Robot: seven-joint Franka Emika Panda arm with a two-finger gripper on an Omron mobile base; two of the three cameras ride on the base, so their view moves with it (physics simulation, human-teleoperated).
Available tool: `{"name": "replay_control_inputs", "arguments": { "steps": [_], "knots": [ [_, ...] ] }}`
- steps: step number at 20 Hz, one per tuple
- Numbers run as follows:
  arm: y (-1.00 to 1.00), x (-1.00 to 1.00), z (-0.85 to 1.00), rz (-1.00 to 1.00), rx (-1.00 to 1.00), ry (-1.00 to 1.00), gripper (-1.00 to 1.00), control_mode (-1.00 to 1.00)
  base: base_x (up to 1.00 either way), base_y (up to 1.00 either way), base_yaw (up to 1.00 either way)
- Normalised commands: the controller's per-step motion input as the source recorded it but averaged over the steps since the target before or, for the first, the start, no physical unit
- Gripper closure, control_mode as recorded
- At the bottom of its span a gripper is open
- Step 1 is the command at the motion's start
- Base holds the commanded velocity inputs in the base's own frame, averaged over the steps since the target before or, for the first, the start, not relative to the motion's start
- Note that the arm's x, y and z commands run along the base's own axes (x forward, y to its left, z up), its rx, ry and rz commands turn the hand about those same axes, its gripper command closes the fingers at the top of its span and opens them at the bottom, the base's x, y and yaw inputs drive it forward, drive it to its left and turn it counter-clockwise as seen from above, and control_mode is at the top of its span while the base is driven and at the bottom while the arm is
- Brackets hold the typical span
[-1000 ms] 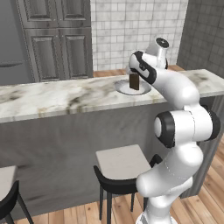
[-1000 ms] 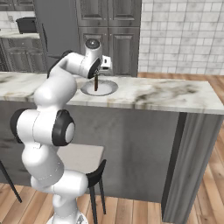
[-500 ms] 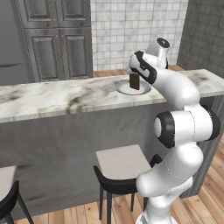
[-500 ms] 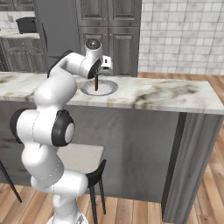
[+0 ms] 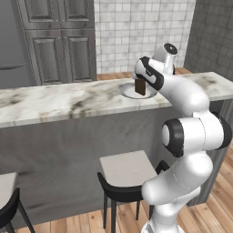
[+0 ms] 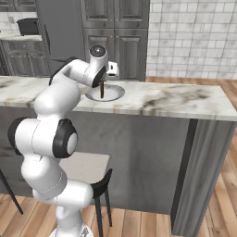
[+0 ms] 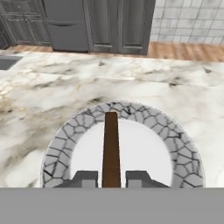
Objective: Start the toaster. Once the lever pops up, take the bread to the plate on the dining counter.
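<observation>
Dark two-finger end effector (image 7: pixel 111 177) open around the small dark brown square bread slice (image 7: pixel 110 146), standing upright on edge on the round light grey plate (image 7: pixel 59 144) with crackled rim. Plate resting on the long white marble bench (image 5: pixel 54 102) with grey-brown veins.

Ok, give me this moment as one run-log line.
phase: placing | gripper: open around bread, slice standing on edge | bread on plate on dining counter | released: yes | next: likely back the gripper away
</observation>
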Motion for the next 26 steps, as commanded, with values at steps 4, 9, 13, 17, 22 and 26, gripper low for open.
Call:
{"name": "replay_control_inputs", "arguments": {
  "steps": [4,9,13,17,22,26],
  "knots": [
    [0.00,0.00,0.00,0.00,0.00,0.00,-1.00,-1.00,0.00,0.00,0.00],
    [0.00,0.00,0.00,0.00,0.00,0.00,-1.00,-1.00,0.00,0.00,0.00],
    [0.00,0.00,0.02,0.00,0.00,0.00,-1.00,-1.00,0.00,0.00,0.00],
    [0.00,-0.15,0.21,0.00,0.00,-0.03,-1.00,-1.00,0.00,0.00,0.00],
    [0.00,-0.49,0.15,0.00,0.00,-0.02,-1.00,-1.00,0.00,0.00,0.00],
    [0.00,-0.79,0.01,-0.01,0.00,-0.05,-1.00,-1.00,0.00,0.00,0.00]
  ]
}}
